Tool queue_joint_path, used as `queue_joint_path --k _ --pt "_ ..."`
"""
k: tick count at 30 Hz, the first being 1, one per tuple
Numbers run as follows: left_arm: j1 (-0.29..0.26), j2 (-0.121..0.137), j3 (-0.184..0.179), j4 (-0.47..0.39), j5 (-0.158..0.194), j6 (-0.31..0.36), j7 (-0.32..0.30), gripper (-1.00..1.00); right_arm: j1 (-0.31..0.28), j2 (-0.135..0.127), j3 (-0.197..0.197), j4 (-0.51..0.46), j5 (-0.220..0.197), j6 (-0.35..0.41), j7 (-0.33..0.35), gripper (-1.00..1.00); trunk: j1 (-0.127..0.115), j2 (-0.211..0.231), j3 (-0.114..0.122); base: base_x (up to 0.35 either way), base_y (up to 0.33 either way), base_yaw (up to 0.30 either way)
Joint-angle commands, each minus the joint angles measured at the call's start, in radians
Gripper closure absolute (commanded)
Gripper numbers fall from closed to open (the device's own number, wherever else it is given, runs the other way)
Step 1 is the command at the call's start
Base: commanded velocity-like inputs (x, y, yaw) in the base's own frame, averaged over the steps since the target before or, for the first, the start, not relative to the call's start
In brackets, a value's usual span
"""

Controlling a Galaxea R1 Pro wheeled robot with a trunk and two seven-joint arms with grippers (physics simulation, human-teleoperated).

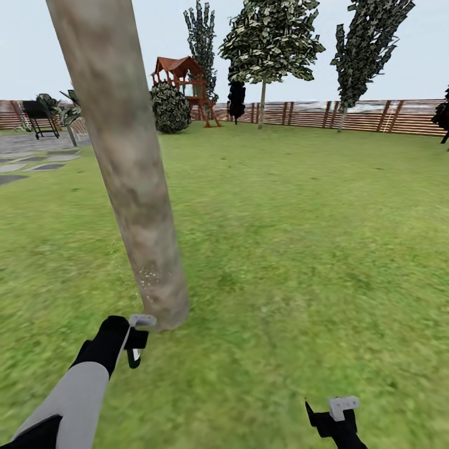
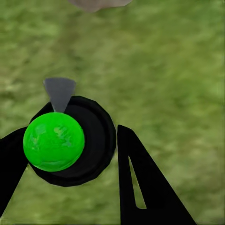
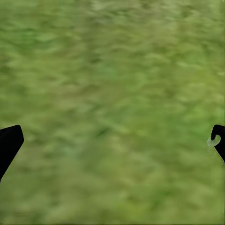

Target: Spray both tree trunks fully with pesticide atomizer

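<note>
Left gripper (image 2: 70,154) holds atomizer (image 2: 54,141) at trunk (image 1: 125,162) base, lower left; few specks, spraying barely begun. Right gripper (image 3: 112,140) jaws wide, empty.

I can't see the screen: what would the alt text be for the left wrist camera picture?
A bright green ball-topped black atomizer sits between the left claw's two black fingers, its grey nozzle pointing toward the tree trunk's base, above blurry green grass.

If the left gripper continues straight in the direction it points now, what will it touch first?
Probably the grass floor. The left gripper, shut on the atomizer, points down at the lawn, with the tree trunk base just ahead. Depth is unclear.
</note>
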Motion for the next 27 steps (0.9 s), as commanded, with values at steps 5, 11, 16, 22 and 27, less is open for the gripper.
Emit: queue_joint_path --k 5,11,16,22,27 --pt "0.004 0.001 -0.001 0.000 0.003 -0.012 0.001 1.00 0.000 0.000 0.000 -0.001 -0.001 0.000 0.001 -1.00 0.000 0.000 0.000 0.282 0.000 0.000" --pt "0.005 0.003 0.026 0.000 0.002 -0.014 0.000 1.00 0.000 0.000 0.000 -0.001 -0.001 0.000 0.000 -1.00 0.000 0.000 0.000 0.034 0.000 0.105" --pt "0.005 -0.001 0.072 -0.001 0.004 -0.022 0.000 1.00 0.000 0.000 0.000 -0.001 -0.001 0.000 0.000 -1.00 0.000 0.000 0.000 0.001 0.000 0.264" --pt "0.005 -0.008 0.075 -0.002 0.005 -0.049 0.000 1.00 0.000 0.000 0.000 -0.001 -0.001 0.000 0.000 -1.00 0.000 0.000 0.000 0.000 -0.187 0.039" --pt "0.005 -0.010 0.076 -0.003 0.005 -0.051 0.000 1.00 0.000 0.000 0.000 -0.001 -0.001 0.000 0.000 -1.00 0.000 0.000 0.000 -0.038 -0.273 0.001"
